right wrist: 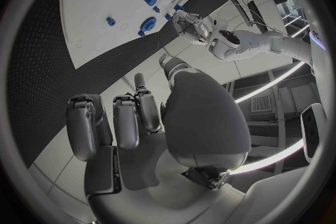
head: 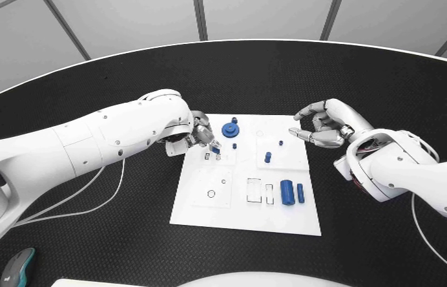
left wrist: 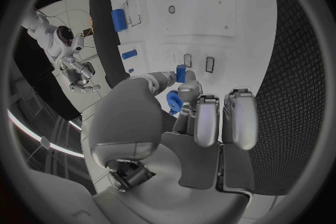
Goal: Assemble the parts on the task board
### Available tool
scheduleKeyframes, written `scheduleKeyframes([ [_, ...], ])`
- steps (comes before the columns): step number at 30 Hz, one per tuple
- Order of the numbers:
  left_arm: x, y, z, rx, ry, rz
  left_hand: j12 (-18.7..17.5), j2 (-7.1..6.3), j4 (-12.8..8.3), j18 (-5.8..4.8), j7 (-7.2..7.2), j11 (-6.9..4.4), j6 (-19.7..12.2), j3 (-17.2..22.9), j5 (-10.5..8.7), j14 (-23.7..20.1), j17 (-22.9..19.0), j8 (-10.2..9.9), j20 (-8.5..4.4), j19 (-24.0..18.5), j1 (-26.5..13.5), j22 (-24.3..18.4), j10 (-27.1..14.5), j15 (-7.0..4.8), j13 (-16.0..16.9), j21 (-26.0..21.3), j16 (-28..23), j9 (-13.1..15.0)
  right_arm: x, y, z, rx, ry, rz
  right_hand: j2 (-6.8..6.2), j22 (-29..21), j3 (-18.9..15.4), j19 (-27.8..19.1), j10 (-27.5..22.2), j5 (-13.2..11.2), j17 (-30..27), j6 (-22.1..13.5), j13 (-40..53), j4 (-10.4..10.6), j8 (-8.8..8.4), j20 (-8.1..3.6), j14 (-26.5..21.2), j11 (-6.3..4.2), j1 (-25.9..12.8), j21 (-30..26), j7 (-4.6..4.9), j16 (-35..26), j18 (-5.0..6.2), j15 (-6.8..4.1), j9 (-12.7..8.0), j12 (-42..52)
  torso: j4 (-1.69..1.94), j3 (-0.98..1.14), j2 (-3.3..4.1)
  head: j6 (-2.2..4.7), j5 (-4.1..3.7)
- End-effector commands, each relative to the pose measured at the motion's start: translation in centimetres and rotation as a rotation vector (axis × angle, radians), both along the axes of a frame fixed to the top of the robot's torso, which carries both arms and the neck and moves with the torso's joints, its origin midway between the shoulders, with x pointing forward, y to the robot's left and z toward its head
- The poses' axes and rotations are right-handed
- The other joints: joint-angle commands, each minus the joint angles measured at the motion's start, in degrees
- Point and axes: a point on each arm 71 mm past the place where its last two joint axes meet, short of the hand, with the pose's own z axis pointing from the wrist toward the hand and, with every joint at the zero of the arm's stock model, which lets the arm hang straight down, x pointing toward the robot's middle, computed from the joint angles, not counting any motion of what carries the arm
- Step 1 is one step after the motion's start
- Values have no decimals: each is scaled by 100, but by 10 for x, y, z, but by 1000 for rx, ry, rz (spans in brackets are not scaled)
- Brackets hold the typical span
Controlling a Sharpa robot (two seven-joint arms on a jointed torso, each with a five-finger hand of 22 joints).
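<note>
The white task board (head: 244, 204) lies mid-table. My left hand (head: 198, 136) hovers over the board's left part and pinches a small blue part (left wrist: 181, 73) between thumb and finger, just above two small rectangular slots (left wrist: 187, 60). A round blue part (head: 230, 129) stands near the board's far edge, with small blue pegs (head: 267, 157) around it. Two blue cylinders (head: 293, 191) lie side by side at the board's right near part. My right hand (head: 322, 125) hangs at the board's far right edge, fingers curled in, holding nothing (right wrist: 133, 117).
A white cable (head: 104, 200) loops over the black table to the left of the board. A teal object (head: 17, 265) lies at the near left corner. The table's curved far edge (head: 233, 41) lies behind the board.
</note>
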Motion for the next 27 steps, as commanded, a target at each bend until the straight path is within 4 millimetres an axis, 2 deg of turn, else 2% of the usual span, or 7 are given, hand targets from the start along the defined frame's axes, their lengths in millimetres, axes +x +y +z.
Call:
scheduleKeyframes([
  [1,0,-2,-2,2,2,-2,31,10,-1030,-105,5,2,48,1001,30,387,703,-15,-3,34,-33,363,29,-28,8,22,3,6,0,0,0,0,0,1,3,1427,1,521,9,30,859,26,488,29,33,-34,445,-20,54,-26,0,-33,-46,-39,-9,-15,2,1,10,-12,-8],
  [7,-1,-4,-4,6,3,-3,30,8,-1034,-105,3,0,56,999,65,388,705,-17,-5,34,-43,362,33,-29,6,22,3,7,0,0,0,0,0,2,4,1431,-3,525,16,40,867,26,495,30,35,-35,447,-21,54,-20,0,-30,-48,-40,-11,-8,6,3,10,-21,-13],
  [10,-1,-5,-5,21,-13,-14,29,5,-1044,-106,-2,-5,72,992,179,388,706,-26,-10,37,-73,367,45,-33,5,24,3,13,0,1,0,0,0,3,4,1431,-3,525,16,40,867,26,495,30,35,-35,447,-21,54,-20,0,-30,-48,-40,-11,-8,8,3,13,-33,-16],
  [17,-1,-7,-6,37,-24,-27,25,0,-1049,-107,-4,-6,76,988,207,388,706,-27,-10,39,-80,371,46,-35,1,25,3,15,0,1,0,1,1,4,4,1431,-3,525,16,40,867,26,495,30,35,-35,447,-21,54,-20,0,-30,-48,-40,-11,-8,-1,3,11,-49,-10],
  [20,-1,-7,-6,40,-24,-30,29,-11,-1065,-108,-10,-14,95,977,299,388,707,-27,-14,42,-99,377,61,-40,3,27,3,25,0,1,0,1,0,5,4,1431,-3,525,16,40,867,26,495,30,35,-35,447,-21,54,-20,0,-30,-48,-40,-11,-8,0,4,7,-49,5],
  [27,-2,-8,-7,48,-18,-35,23,-17,-1071,-107,-13,-15,100,972,330,389,708,-27,-16,42,-106,376,60,-42,-6,27,3,29,-1,1,0,1,1,6,4,1431,-3,525,16,40,867,26,495,30,35,-35,447,-21,54,-20,0,-30,-48,-40,-11,-8,3,1,6,-73,-10],
])
